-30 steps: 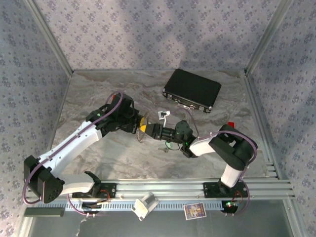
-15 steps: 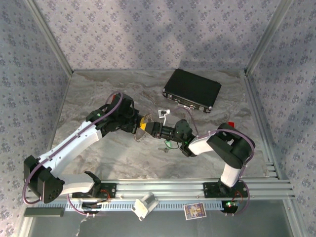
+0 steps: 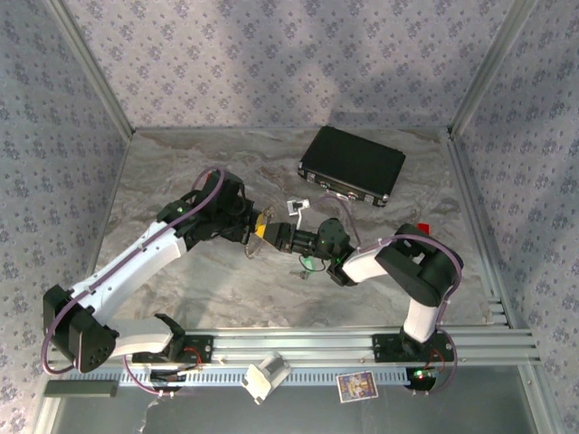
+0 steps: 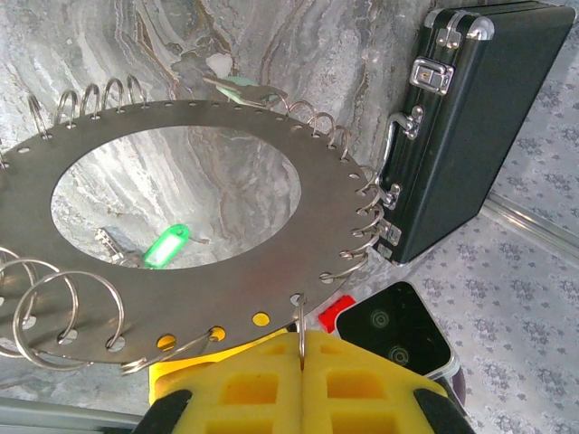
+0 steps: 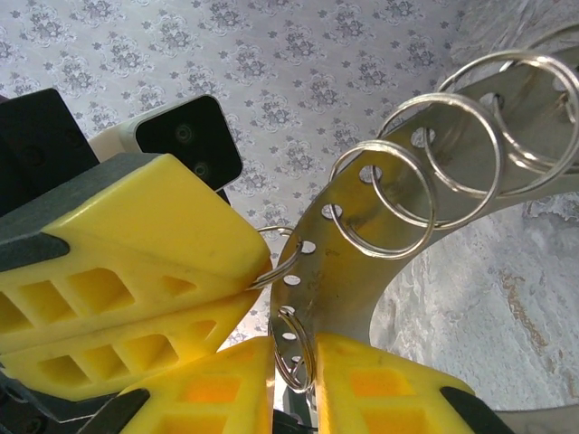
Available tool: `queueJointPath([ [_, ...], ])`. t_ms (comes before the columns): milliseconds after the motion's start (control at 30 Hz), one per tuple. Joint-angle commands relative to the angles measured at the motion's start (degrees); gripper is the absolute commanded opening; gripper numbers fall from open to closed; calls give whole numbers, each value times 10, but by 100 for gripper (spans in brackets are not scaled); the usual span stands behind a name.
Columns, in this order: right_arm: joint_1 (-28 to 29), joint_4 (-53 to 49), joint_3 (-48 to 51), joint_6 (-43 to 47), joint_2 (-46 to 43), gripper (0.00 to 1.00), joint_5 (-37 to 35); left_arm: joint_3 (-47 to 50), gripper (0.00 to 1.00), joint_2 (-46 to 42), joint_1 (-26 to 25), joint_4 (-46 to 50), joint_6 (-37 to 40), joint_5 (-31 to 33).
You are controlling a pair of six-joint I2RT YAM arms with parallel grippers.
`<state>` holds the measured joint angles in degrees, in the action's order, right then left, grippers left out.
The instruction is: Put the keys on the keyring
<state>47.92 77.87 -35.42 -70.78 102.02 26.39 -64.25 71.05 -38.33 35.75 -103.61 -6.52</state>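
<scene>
In the top view the two arms meet at the middle of the frame, above the grey marbled table [image 3: 181,172]. The left gripper [image 3: 260,230] reaches in from the lower left and the right gripper [image 3: 274,237] from the right. The keyring [image 3: 252,244] is held up between them, clear of the table. The black case [image 3: 353,165] lies at the upper right, well apart from both.

In the left wrist view the keyring spans the left and middle of the frame. It is a flat metal band with holes along its rim and small wire loops [image 4: 72,316] through many of them. The left gripper's yellow pads [image 4: 244,389], at the bottom centre, are pressed together on one loop at the band's lower rim. A key [image 4: 237,88] with a mint-green head hangs at the top centre, from a loop on the band's far rim. Through the band's opening, left of centre, a bright green tag [image 4: 166,246] lies on the table. The case stands at the upper right, latches and handle facing the band.

In the right wrist view the right gripper's pads, along the bottom edge, are closing on the band's rim with a loop between them. The left pads, at the lower left, pinch a neighbouring loop. The band curves to the upper right, carrying three larger loops
</scene>
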Motion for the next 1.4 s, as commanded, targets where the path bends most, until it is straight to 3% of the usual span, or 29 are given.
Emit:
queueJointPath([
  [0,5,21,-19,-4,7,18,0,-26,0,0,0,-16,-17,-5],
  [300,2,10,0,11,5,0,-26,-19,0,-5,0,-12,-20,5],
  [367,0,-9,6,18,-2,0,-32,-9,1,-11,0,-14,-25,11],
  [433,0,-30,10,28,-10,0,-32,4,12,-17,0,-19,-30,21],
  [733,-4,-158,12,85,-63,0,-36,66,37,-76,0,-32,-37,92],
  [933,-3,-367,-26,211,-150,0,-27,110,50,-147,0,-10,-26,192],
  [1033,-4,-516,-74,325,-199,0,-30,123,54,-182,9,-9,54,265],
  [1133,-7,-632,-115,445,-232,0,-37,136,61,-213,27,-42,223,316],
  [1300,-14,-746,-171,610,-254,0,-20,174,64,-237,62,-154,594,272],
  [1367,-13,-776,-184,693,-259,0,-9,172,63,-234,68,-156,689,245],
])
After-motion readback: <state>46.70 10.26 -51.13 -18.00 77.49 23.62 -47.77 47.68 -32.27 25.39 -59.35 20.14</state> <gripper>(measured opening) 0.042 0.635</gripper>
